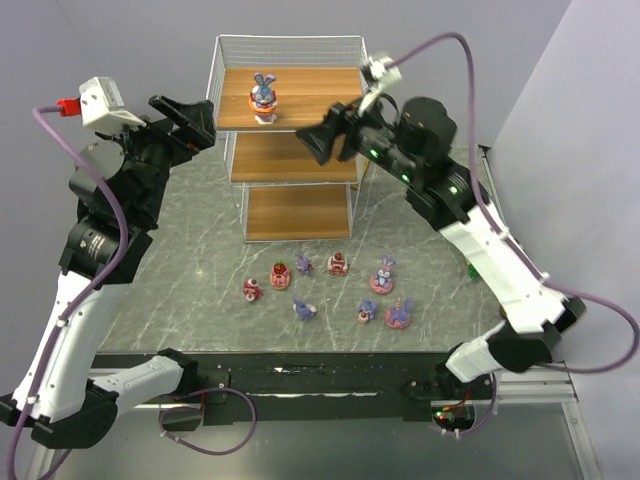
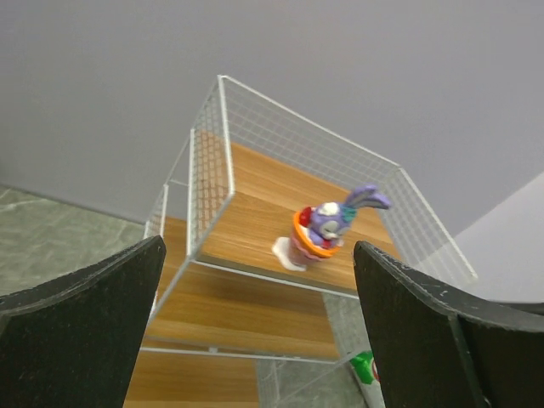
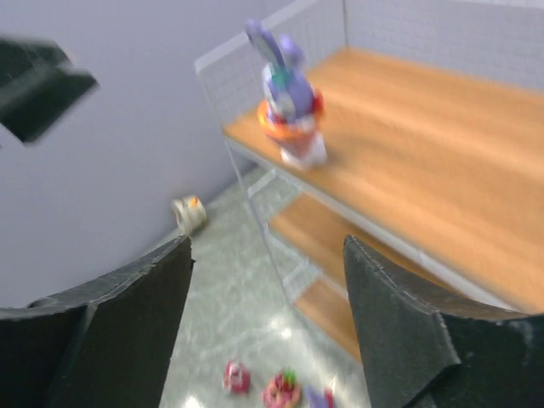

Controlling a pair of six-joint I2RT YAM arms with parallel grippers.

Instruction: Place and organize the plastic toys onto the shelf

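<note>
Nearest the arm bases, eight loose toys (image 1: pixel 280 275) sit scattered on the marble table (image 1: pixel 190 270), in front of the shelf (image 1: pixel 320 100) and well apart from both grippers. Some stand close together, so a wide grab at one could knock over its neighbour. Farther back, the left gripper (image 1: pixel 207 125) hangs at the rack's upper left and the right gripper (image 1: pixel 318 142) at its upper right, both with fingers spread and nothing between them (the wrist views show clear gaps). One bunny (image 1: pixel 263 97) stands upright on the top board. Dropping either arm carelessly risks a finger snagging the wire rail, jolting the rack and toppling that bunny
</note>
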